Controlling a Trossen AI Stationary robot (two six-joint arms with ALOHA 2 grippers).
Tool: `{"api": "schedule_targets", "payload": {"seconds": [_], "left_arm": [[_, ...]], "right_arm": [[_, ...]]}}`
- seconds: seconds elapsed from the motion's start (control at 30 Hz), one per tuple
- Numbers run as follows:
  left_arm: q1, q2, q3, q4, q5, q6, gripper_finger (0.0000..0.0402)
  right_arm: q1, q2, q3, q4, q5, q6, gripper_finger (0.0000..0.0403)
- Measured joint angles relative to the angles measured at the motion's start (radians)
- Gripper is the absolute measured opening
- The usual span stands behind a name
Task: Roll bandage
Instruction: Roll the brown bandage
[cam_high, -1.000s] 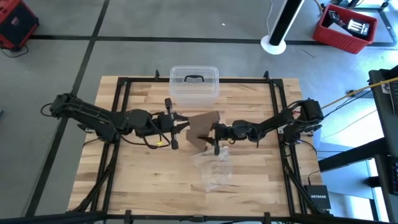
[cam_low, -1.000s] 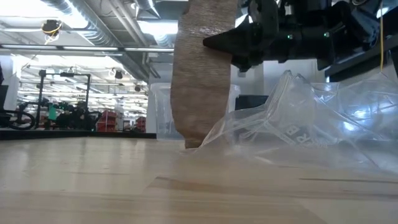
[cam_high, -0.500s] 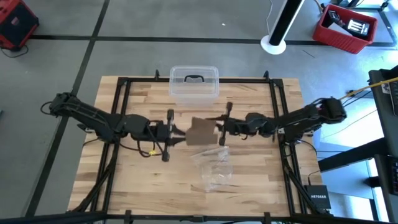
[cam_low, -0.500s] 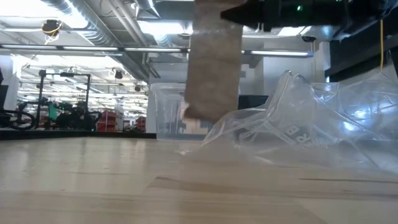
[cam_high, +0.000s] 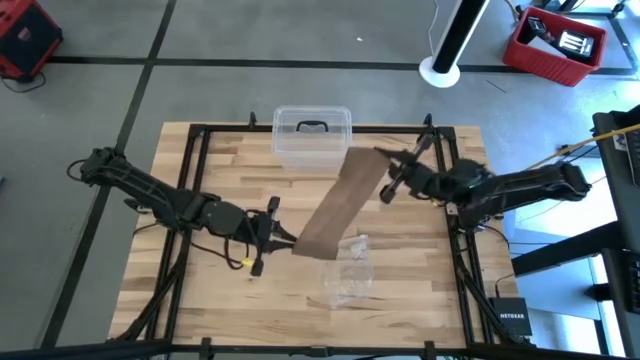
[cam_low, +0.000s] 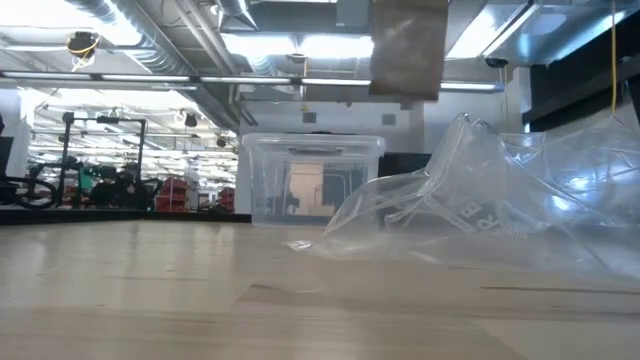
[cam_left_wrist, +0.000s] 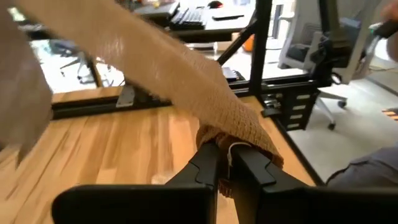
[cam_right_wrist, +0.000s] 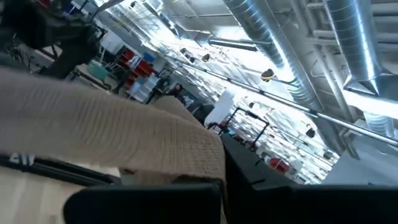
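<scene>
At the left of the desk (cam_high: 200, 300), the left gripper (cam_high: 278, 236) is held high over the wood, its jaws pinched shut on the lower end of the bandage (cam_high: 338, 202); the left wrist view shows the woven brown cloth bunched between the two dark fingers (cam_left_wrist: 202, 168) and running away from them in a taut band. From that hold the bandage stretches diagonally, its long axis climbing from the near-left toward the far-right, lifted clear of the desk along its length. Its upper end reaches the right gripper (cam_high: 392, 172), raised near the far right part of the desk; the right wrist view shows the fabric (cam_right_wrist: 112, 140) draped right at that gripper, but whether its jaws are clamped on it I cannot tell. In the low view only a hanging end of the strip (cam_low: 407, 45) shows, high above the surface. The desk is pale butcher-block wood edged by a black frame, on a grey floor. Under the near end of the bandage lies a crinkled clear plastic bag (cam_high: 347, 275), and at the far edge stands a clear plastic box (cam_high: 312, 135) with a dark handle. Beyond the desk, a red bin (cam_high: 555, 45) and a white post (cam_high: 450, 40) stand on the floor.
</scene>
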Motion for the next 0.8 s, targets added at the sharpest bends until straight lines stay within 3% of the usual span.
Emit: {"api": "schedule_targets", "payload": {"seconds": [0.2, 0.33, 0.63, 0.8], "left_arm": [[0.043, 0.001, -0.010, -0.038, -0.011, -0.050, 0.0014], [0.058, 0.001, -0.010, -0.090, -0.070, -0.081, 0.0014], [0.002, -0.001, -0.010, -0.090, 0.001, -0.027, 0.0014], [-0.044, -0.029, 0.003, -0.072, 0.032, -0.024, 0.0014]], "right_arm": [[0.000, -0.004, 0.193, -0.263, -0.008, 0.005, 0.0002], [0.000, 0.010, 0.278, -0.335, -0.011, 0.024, 0.0002], [-0.058, 0.007, 0.299, -0.487, 0.007, 0.055, 0.0001], [-0.139, 0.008, 0.299, -0.574, -0.079, 0.141, 0.0001]]}}
